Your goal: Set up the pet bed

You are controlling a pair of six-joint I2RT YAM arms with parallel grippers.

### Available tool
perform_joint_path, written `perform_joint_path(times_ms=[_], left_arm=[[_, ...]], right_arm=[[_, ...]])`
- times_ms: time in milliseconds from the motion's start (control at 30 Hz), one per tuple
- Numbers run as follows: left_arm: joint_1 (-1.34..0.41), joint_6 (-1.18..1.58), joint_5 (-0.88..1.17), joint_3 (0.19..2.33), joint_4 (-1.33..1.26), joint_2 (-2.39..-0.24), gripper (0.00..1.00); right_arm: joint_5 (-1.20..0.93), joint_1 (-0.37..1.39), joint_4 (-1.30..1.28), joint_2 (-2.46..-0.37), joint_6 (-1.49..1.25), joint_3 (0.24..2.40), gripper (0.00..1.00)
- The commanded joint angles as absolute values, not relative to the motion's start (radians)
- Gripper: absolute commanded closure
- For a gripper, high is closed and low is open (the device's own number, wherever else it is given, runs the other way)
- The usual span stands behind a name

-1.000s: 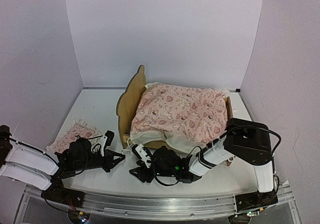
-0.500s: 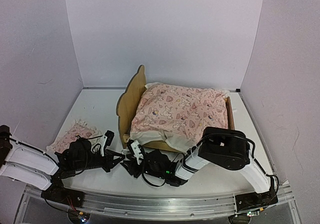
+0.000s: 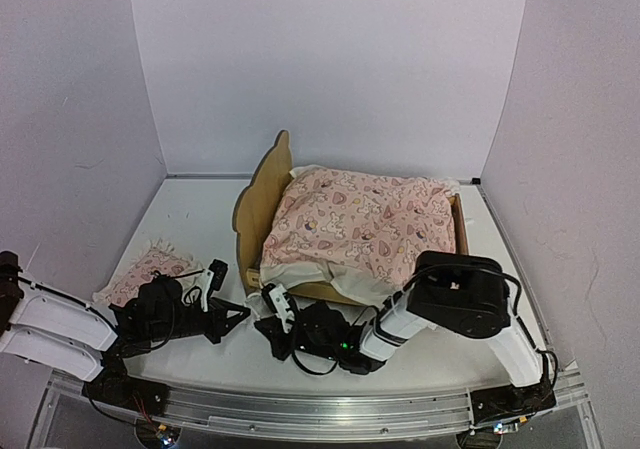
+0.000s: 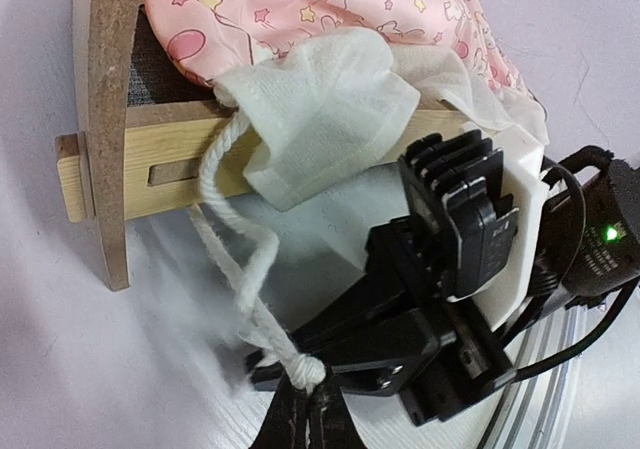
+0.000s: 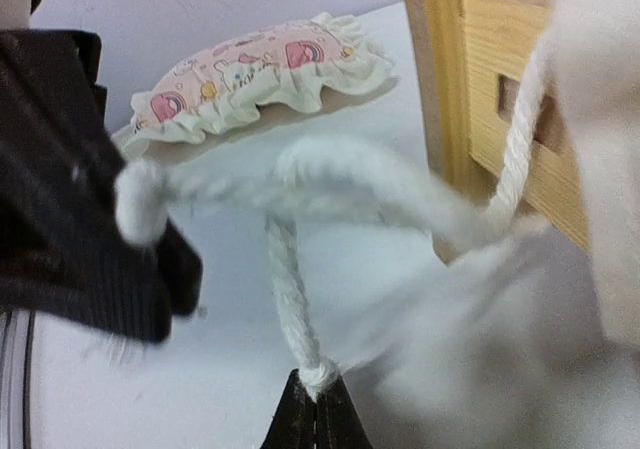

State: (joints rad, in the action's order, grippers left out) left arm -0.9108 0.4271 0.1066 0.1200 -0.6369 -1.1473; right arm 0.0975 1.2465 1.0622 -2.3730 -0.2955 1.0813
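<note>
The pet bed point(image 3: 262, 201) stands mid-table, its plywood headboard on the left. A pink patterned blanket point(image 3: 360, 224) with white edging covers its top and hides the mattress. A white cord point(image 4: 235, 259) hangs from that fabric over the near side rail point(image 4: 180, 164). My left gripper point(image 4: 302, 407) is shut on a knotted cord end low in front of the bed. My right gripper point(image 5: 318, 414) is shut on another knotted end of the cord point(image 5: 285, 289). In the top view the left gripper point(image 3: 243, 315) and right gripper point(image 3: 264, 327) sit almost tip to tip.
A small pink ruffled pillow point(image 3: 150, 267) lies on the table left of the bed, behind the left arm, and shows in the right wrist view as the pillow point(image 5: 250, 74). White walls close in the back and both sides. A metal rail point(image 3: 320, 409) runs along the near edge.
My right gripper has swung left to meet the left gripper and has closed on a cord end. The left arm has stayed where it was, still shut.
</note>
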Motion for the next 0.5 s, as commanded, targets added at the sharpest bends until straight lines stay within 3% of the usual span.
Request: perform_joint_path(times_ms=[0,233,467], left_arm=[[-0.907,0.419,0.095,0.148,-0.674,-1.139,1.00],[-0.906,0.424,0.123,0.143,-0.660,-1.172,1.00],[-0.906,0.435,0.112,0.127,-0.634,-1.155,1.00]], right_arm=[[0.072,1.252,0.757,-2.102,-0.358,0.971,1.00],[0.086,1.246,0.137,-1.981,-0.344,1.063,1.00],[0.143,1.241,-0.155,-1.974,-0.322,1.145,0.99]])
